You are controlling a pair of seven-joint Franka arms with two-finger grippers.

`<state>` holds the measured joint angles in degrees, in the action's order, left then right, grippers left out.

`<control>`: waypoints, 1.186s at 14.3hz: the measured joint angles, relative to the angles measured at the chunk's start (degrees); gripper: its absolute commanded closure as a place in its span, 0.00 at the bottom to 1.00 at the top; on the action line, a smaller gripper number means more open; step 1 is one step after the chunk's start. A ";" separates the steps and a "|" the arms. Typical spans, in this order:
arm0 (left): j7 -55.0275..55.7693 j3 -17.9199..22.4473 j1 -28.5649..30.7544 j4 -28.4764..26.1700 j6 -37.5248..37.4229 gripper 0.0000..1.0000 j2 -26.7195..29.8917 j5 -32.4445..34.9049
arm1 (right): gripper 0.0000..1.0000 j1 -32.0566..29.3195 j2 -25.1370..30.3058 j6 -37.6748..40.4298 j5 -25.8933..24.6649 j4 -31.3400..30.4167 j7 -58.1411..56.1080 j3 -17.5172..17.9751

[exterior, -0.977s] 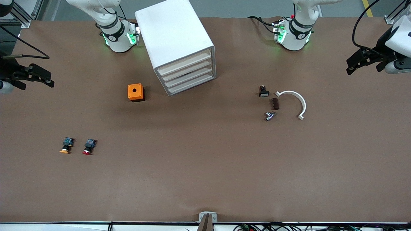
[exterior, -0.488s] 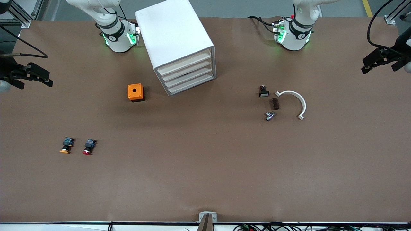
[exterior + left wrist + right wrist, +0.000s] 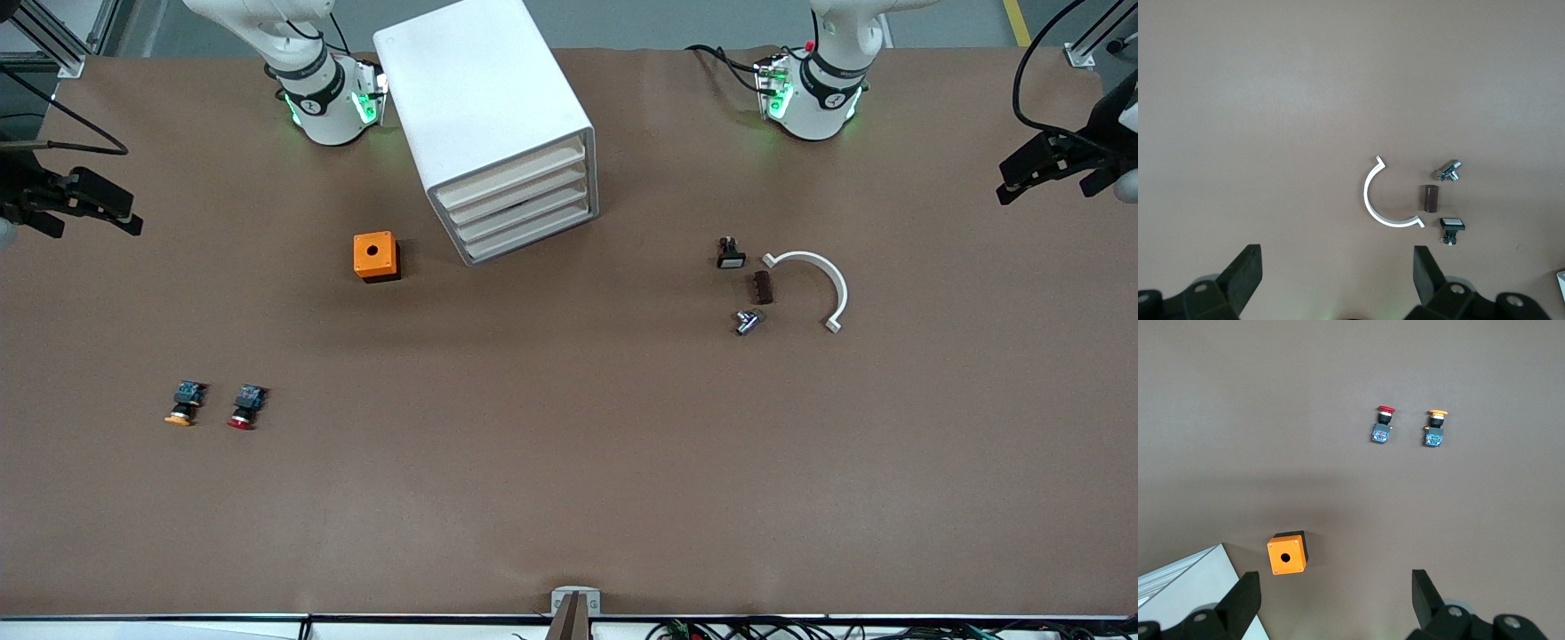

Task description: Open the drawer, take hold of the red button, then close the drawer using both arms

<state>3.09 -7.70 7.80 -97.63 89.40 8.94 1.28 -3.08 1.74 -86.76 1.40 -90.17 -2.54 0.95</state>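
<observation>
Left tool point(image 3: 1333, 277) and right tool point(image 3: 1331, 600) agape, empty, aloft; only front view with whole drawer point(image 3: 514, 197)

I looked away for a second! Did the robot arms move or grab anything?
The left gripper pulled outward toward the left arm's end of the table. The right gripper crept slightly upward at its end. Both are open and empty. The cabinet, red button and other parts stayed put.

White cabinet point(image 3: 484, 107), cream drawer point(image 3: 516, 188), orange box point(image 3: 375, 256), red-capped button point(image 3: 244, 407), brown table point(image 3: 569, 462)
</observation>
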 measured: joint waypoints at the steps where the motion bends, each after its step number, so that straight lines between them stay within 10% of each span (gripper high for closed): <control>1: 0.00 0.04 0.01 0.00 0.00 0.00 0.00 0.00 | 0.00 0.00 0.02 0.03 0.00 0.00 0.00 0.00; 17: -0.17 -0.77 -0.31 0.56 -0.55 0.00 -0.03 0.00 | 0.00 -0.23 0.79 0.91 0.01 -0.38 0.07 -0.21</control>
